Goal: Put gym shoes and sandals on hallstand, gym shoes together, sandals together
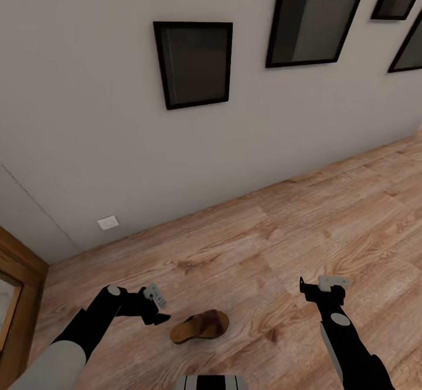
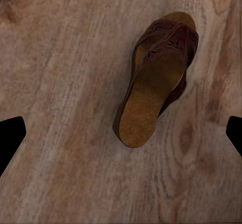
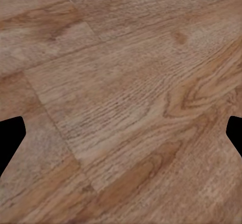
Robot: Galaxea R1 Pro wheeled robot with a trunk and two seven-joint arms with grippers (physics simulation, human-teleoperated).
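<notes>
From the head, the corridor floor (image 1: 328, 214) of light wood-grain planks meets a pale wall (image 1: 88, 115) hung with dark picture frames (image 1: 193, 64), a wooden door frame (image 1: 17, 284) at the left edge, and one brown sandal (image 1: 200, 327) lies on its sole just beside the left pincer (image 1: 157, 307), well apart from the right pincer (image 1: 319, 287). The left wrist view adds the sandal's (image 2: 156, 77) tan footbed and patterned strap on the planks, between spread fingertips (image 2: 10, 135). The right wrist view has bare planks (image 3: 121, 103) between spread fingertips (image 3: 10, 135).
</notes>
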